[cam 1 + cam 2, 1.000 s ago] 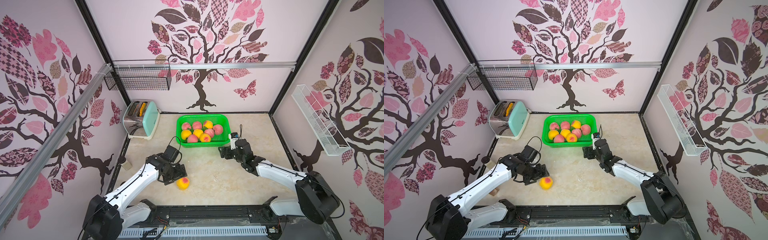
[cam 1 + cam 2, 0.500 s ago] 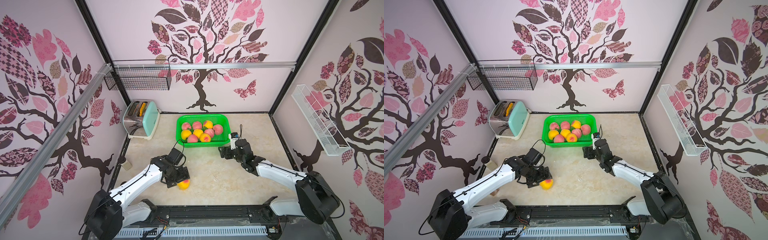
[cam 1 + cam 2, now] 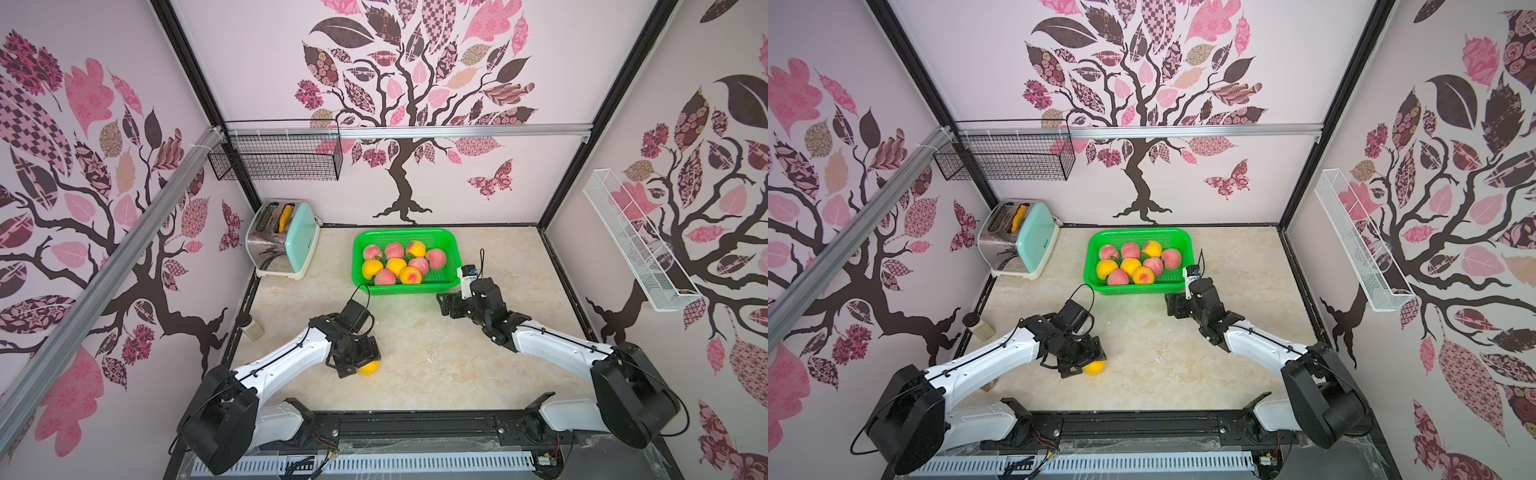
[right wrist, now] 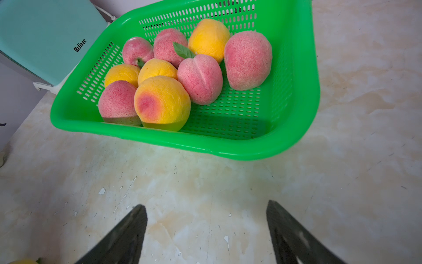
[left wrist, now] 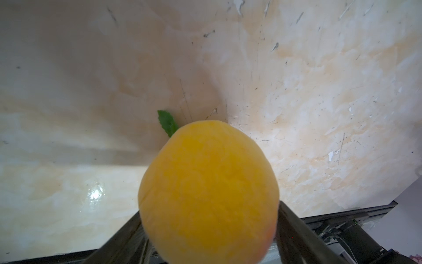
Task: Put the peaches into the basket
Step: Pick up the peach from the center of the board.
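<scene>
A yellow-orange peach [image 3: 371,368] [image 3: 1095,368] lies on the marble table near the front. My left gripper [image 3: 360,365] [image 5: 209,210] is down over it, and both fingers stand at its sides in the left wrist view, where the peach [image 5: 209,182] fills the gap and a green leaf shows behind it. The green basket [image 3: 405,291] [image 3: 1138,291] [image 4: 228,150] stands at the back middle and holds several pink and yellow peaches [image 3: 397,264] [image 4: 182,75]. Just in front of the basket's right corner, my right gripper [image 3: 446,305] [image 4: 206,205] hangs open with nothing in it.
A mint and chrome toaster [image 3: 286,237] stands at the back left beside the basket. A small jar [image 3: 253,330] sits at the table's left edge. On the walls hang a black wire basket [image 3: 274,158] and a white wire rack [image 3: 636,245].
My left gripper has moved right and down over the loose peach and begun to close its fingers. The right arm has stayed still.
</scene>
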Controlling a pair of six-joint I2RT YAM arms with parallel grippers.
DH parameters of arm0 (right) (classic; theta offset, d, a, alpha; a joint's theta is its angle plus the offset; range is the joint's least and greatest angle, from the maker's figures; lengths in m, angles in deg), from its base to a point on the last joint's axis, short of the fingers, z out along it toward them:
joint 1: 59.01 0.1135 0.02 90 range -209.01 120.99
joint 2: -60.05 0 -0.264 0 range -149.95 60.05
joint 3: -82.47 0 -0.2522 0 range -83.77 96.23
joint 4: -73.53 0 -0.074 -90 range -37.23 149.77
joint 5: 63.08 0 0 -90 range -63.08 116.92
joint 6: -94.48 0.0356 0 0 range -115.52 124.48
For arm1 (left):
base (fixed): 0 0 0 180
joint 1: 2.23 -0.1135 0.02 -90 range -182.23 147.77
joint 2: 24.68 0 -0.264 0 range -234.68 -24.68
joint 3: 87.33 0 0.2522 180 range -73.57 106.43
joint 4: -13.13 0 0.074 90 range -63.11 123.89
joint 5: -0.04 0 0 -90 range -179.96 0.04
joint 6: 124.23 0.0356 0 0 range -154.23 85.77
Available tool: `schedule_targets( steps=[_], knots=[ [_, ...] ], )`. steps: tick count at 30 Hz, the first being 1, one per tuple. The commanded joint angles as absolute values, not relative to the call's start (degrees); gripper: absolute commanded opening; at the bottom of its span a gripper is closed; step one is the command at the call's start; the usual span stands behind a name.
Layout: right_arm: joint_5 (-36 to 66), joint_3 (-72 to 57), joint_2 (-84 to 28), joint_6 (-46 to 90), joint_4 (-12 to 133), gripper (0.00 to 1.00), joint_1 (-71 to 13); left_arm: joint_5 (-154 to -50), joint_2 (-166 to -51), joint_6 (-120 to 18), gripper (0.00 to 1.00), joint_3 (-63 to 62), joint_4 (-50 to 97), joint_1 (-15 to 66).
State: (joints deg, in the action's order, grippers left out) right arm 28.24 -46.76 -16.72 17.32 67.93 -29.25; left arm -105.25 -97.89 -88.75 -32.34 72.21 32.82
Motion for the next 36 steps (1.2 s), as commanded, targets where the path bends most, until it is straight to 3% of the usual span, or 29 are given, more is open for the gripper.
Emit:
schedule_targets(
  steps=[1, 5, 9, 23, 36],
  knots=[
    [28.92, -45.56, -16.31, 17.45, 67.6, 0.84, -29.37, -105.76, -99.94, -86.44, 0.78, -29.98, 70.04, 32.99],
    [28.42, -45.4, -15.71, 17.25, 67.25, 0.85, -29.39, -105.87, -99.76, -85.03, 0.68, -29.34, 69.43, 33.03],
    [28.98, -45.37, -16.04, 17.21, 67.15, 0.85, -29.35, -106.57, -98.27, -85.63, 0.52, -29.71, 67.53, 33.07],
    [28.94, -45.46, -15.15, 17.18, 66.8, 0.85, -29.39, -101.45, -99.64, -74.55, 0.51, -15.76, 69.69, 30.74],
    [30.2, -46.07, -14.65, 17.72, 67.24, 0.85, -29.39, -104.95, -117.03, -68.93, 0.51, 9.08, 59.71, 27.04]
  ],
)
